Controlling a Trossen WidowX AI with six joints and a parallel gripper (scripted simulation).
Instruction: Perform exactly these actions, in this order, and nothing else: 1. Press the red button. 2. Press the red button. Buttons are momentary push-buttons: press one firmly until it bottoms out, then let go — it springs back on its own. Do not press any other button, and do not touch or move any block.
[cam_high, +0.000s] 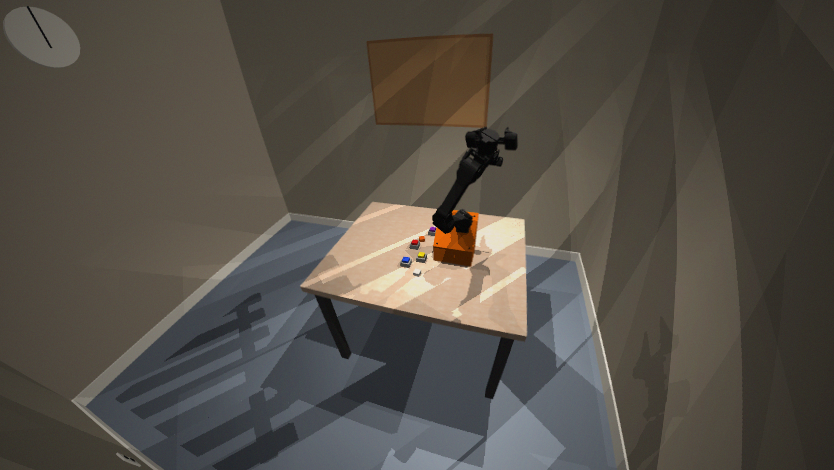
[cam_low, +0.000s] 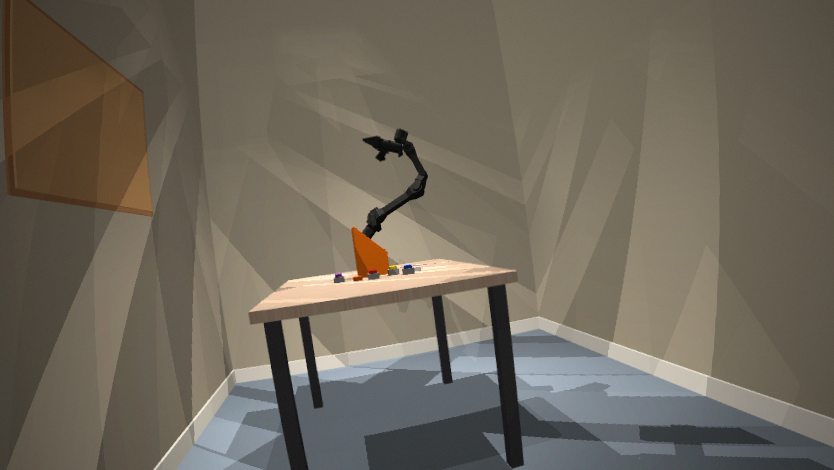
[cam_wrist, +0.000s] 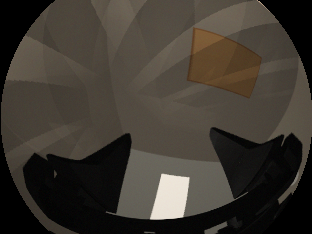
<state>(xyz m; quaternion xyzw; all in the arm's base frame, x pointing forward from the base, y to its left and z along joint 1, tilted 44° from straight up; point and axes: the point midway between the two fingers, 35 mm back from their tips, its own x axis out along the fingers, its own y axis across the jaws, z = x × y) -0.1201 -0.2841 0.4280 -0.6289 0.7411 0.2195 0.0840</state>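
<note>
The red button (cam_high: 414, 242) (cam_low: 373, 272) sits on its grey housing on the table (cam_high: 350, 256) (cam_low: 326, 303), in front of the arm's orange base, and nothing touches it. My gripper (cam_high: 490, 136) (cam_low: 364, 140) (cam_wrist: 172, 135) is open and empty. It is high above the table and the base, far from the red button, and points roughly level. In the wrist view its two black fingers stand wide apart, with only walls and a bright panel beyond them; no button shows there.
A yellow button (cam_high: 421, 255) (cam_low: 393, 268), a blue button (cam_high: 405, 260) (cam_low: 407, 267) and a purple button (cam_high: 431, 230) (cam_low: 339, 276) stand around the red one. A small orange block (cam_high: 421, 238) (cam_low: 357, 278) lies close beside it. A white block (cam_high: 416, 272) (cam_low: 417, 268) lies near the blue button.
</note>
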